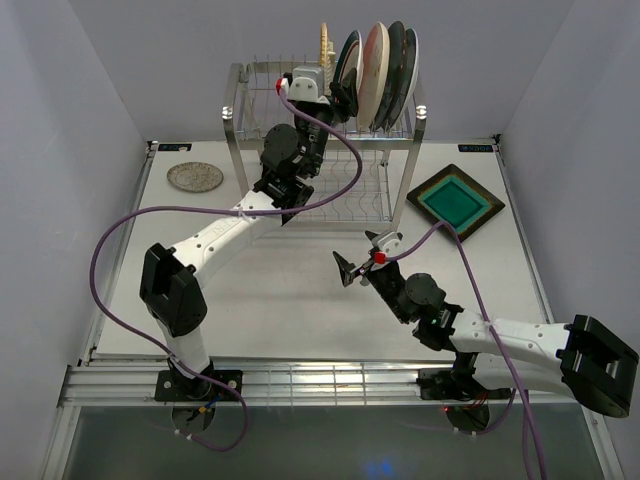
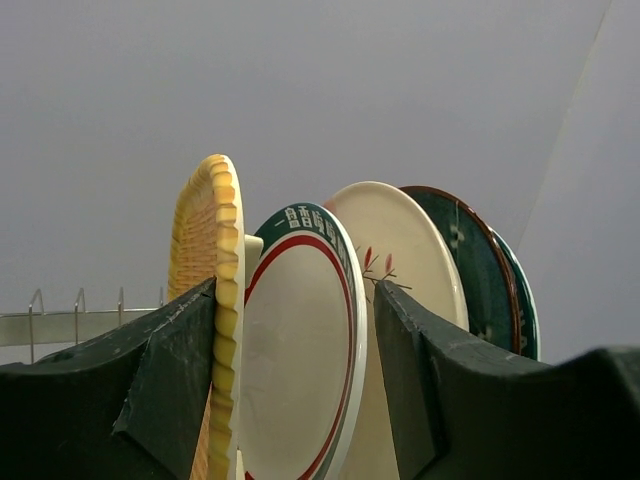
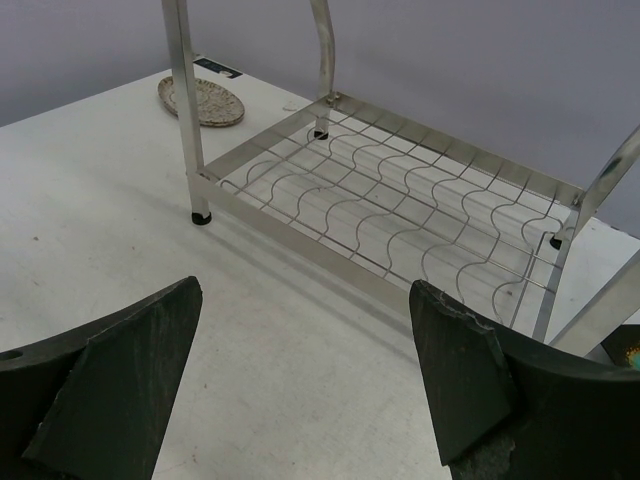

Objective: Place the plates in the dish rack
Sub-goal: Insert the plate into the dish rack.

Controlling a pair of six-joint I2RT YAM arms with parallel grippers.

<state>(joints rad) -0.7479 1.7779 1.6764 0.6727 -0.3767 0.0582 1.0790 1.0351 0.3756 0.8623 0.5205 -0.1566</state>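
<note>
The dish rack (image 1: 232, 120) stands at the back of the table. Several plates stand on edge in its upper tier: a yellow woven one (image 2: 205, 230), a green-rimmed white one (image 2: 300, 350), a pink-cream one (image 2: 400, 240) and two dark ones (image 2: 475, 270). My left gripper (image 2: 296, 290) is open at that tier (image 1: 343, 97). Its fingers straddle the green-rimmed plate and the yellow plate's edge, with a gap at the right finger. A small silver-grey plate (image 1: 195, 177) and a brown square plate with teal centre (image 1: 455, 200) lie on the table. My right gripper (image 1: 358, 253) hangs open and empty.
The rack's lower wire shelf (image 3: 400, 215) holds nothing and lies just ahead of my right gripper (image 3: 305, 290). The silver-grey plate (image 3: 205, 100) sits beyond the rack's left post. White walls close in the table on three sides.
</note>
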